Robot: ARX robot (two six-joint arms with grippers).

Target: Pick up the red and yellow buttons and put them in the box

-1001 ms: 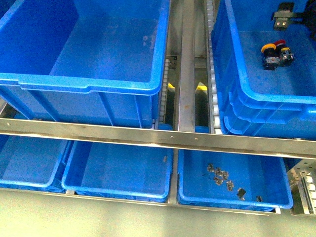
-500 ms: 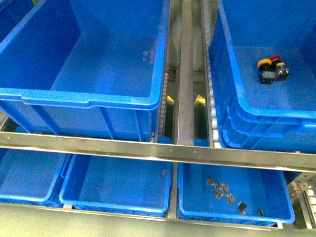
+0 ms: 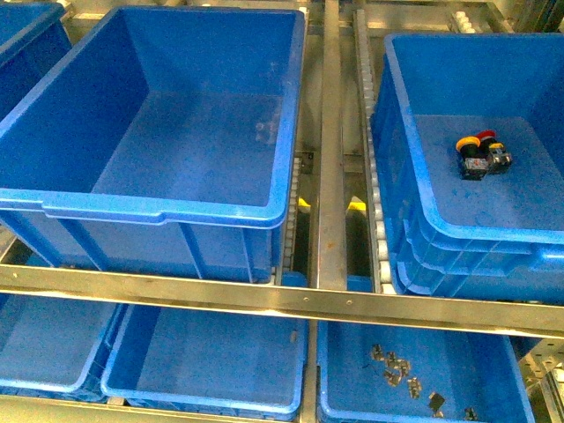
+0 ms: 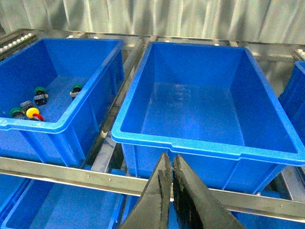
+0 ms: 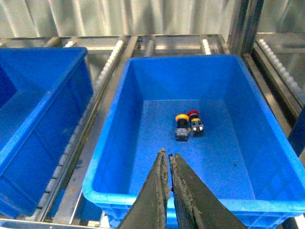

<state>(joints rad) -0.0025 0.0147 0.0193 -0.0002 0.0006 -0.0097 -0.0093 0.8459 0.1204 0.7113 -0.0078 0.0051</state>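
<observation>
Two buttons (image 3: 480,155) side by side, touching, on the floor of the box (image 3: 414,176), toward its far side: one yellow-capped (image 5: 181,125), one red-capped (image 5: 195,120). Neither gripper visible from the front. Seen only from the left wrist: a third crate (image 4: 66,121) with green-capped switches (image 4: 40,94) plus a yellow cap (image 4: 32,112) and a red one touching it. Seen only from the front: small metal parts in one crate of a lower tier.

In the box, each button's long axis roughly level, caps pointing toward the far wall, black bodies nearer.

Left gripper (image 4: 170,168) with jaws pressed together, empty, above the rim of the empty middle crate (image 4: 205,148). Right gripper (image 5: 168,163) likewise closed, empty, above the box's near part, clear of both buttons.
</observation>
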